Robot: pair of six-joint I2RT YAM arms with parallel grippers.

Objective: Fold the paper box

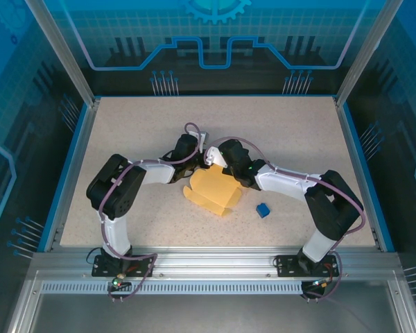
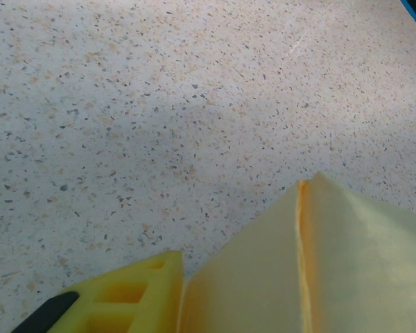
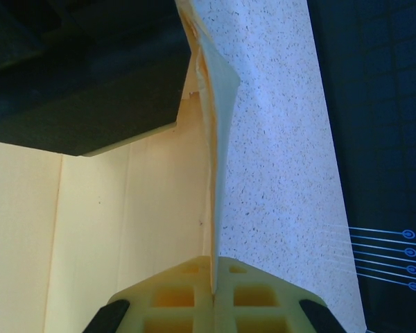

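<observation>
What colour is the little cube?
The cube is blue, clearest in the top external view.

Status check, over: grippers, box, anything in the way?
Right gripper shut on a flap of the paper box. Left gripper at the box, grip unclear. Blue cube sits apart, not blocking.

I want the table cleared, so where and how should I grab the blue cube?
Grip two opposite flat sides, coming straight down from above. The cube sits flat on the table, apart from the box to its left, so the jaws likely have room on each side.
</observation>
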